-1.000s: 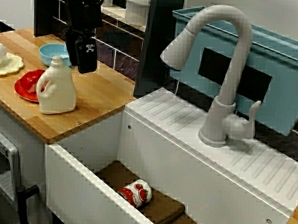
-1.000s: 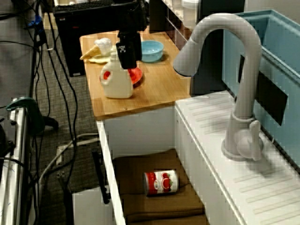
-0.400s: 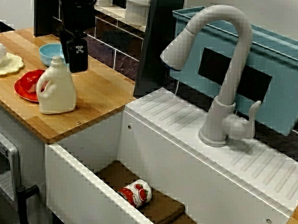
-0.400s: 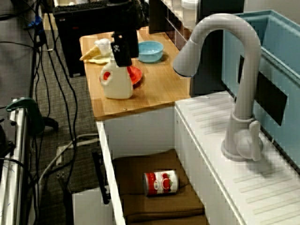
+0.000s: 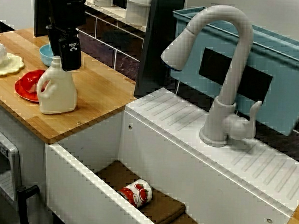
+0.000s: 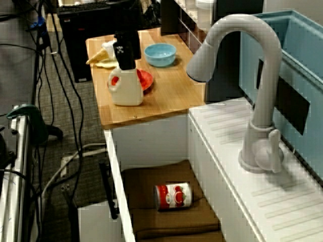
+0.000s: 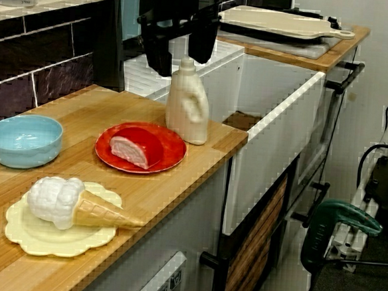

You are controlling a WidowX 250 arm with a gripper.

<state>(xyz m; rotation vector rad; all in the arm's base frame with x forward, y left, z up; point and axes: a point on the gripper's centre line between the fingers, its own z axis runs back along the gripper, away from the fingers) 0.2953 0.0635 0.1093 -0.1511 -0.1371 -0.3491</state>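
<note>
A cream detergent bottle (image 7: 187, 105) with a handle stands upright on the wooden counter (image 7: 201, 143), beside a red plate (image 7: 170, 154). My black gripper (image 7: 183, 65) hangs open just above it, one finger (image 7: 160, 56) on each side of the bottle's cap, holding nothing. In the view facing the sink, the gripper (image 5: 66, 55) covers the top of the bottle (image 5: 58, 89). The view along the counter shows the gripper (image 6: 123, 54) right over the bottle (image 6: 125, 88).
The red plate holds a pink-and-red food piece (image 7: 135, 149). A blue bowl (image 7: 22, 139) and an ice cream cone (image 7: 76, 206) on a yellow plate lie further along the counter. A red-and-white can (image 5: 137, 192) lies on its side in the sink, under the grey faucet (image 5: 227, 71).
The gripper has moved left along the counter, from behind and right of the bottle to directly over its cap. The bottle has not moved.
</note>
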